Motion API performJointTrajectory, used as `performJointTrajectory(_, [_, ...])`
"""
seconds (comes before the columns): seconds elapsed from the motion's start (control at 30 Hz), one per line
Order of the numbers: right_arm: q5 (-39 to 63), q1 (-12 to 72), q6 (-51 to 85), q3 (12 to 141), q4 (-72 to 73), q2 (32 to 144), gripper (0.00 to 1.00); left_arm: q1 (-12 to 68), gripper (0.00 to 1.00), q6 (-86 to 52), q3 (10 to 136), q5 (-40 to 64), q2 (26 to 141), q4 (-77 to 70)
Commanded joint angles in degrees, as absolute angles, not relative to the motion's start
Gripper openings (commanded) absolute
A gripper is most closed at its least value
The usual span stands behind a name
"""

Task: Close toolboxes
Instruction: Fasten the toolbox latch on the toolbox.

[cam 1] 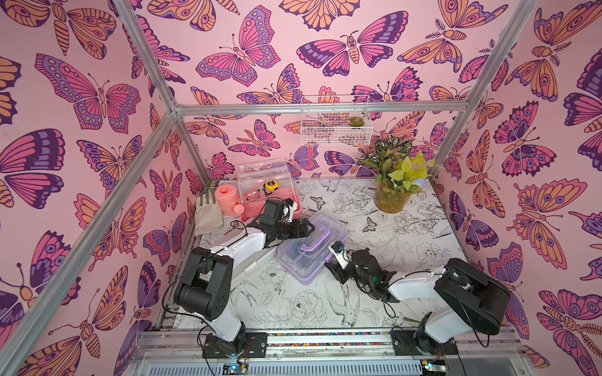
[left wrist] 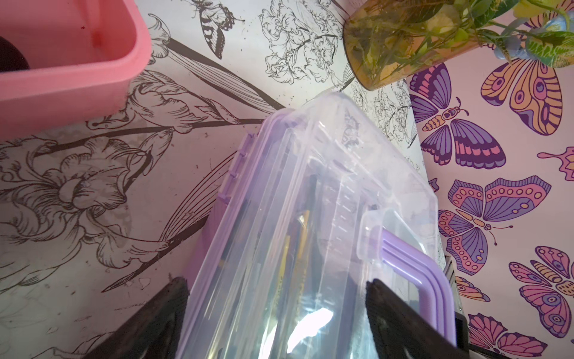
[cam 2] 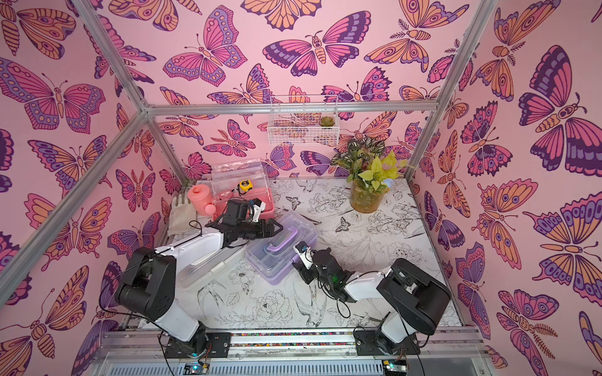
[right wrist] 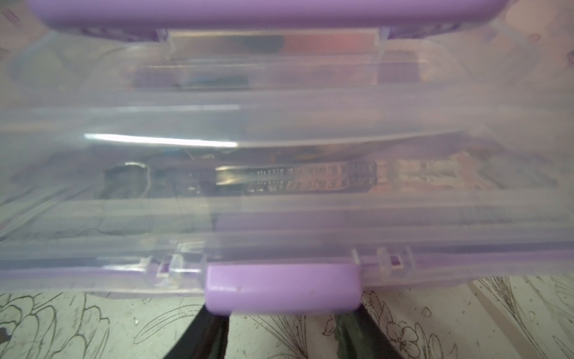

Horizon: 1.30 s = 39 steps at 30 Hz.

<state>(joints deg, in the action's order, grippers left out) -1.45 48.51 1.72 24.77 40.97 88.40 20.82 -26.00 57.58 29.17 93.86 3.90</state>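
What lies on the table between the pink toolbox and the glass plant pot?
Nothing: both top views show that stretch of table bare between the pink toolbox and the plant pot.

Reference item: the plant vase (cam 1: 391, 195), standing on the flower-printed table (cam 1: 407, 241). A white wire basket (cam 1: 335, 138) hangs on the butterfly wallpaper (cam 1: 97, 97), above and slightly left of the vase, and holds a small succulent (cam 1: 356, 121). A pink watering can (cam 1: 228, 198) stands well left of the vase. Beige gloves (cam 1: 208, 215) lie farther left still.
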Motion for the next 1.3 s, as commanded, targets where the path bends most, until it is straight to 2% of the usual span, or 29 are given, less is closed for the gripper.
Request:
performJointTrajectory(0.0, [-2.25,48.67,2.99,24.77,50.22,88.21,0.37,21.09,0.91,-24.87,56.49,30.04,95.06,4.53])
performJointTrajectory(0.53, [-5.57,46.40,3.15,26.14,71.80,104.03,0.36,21.05,0.92,-25.24,55.33,31.10,93.71,4.17])
performJointTrajectory(0.77, [-3.81,44.43,5.10,23.98,74.18,102.61,0.34,21.69,0.93,-24.79,53.06,31.11,90.08,5.65])
performJointTrajectory(1.27, [-1.14,44.21,9.05,19.96,79.10,100.57,0.27,23.03,0.90,-22.95,55.35,24.40,96.54,9.56])
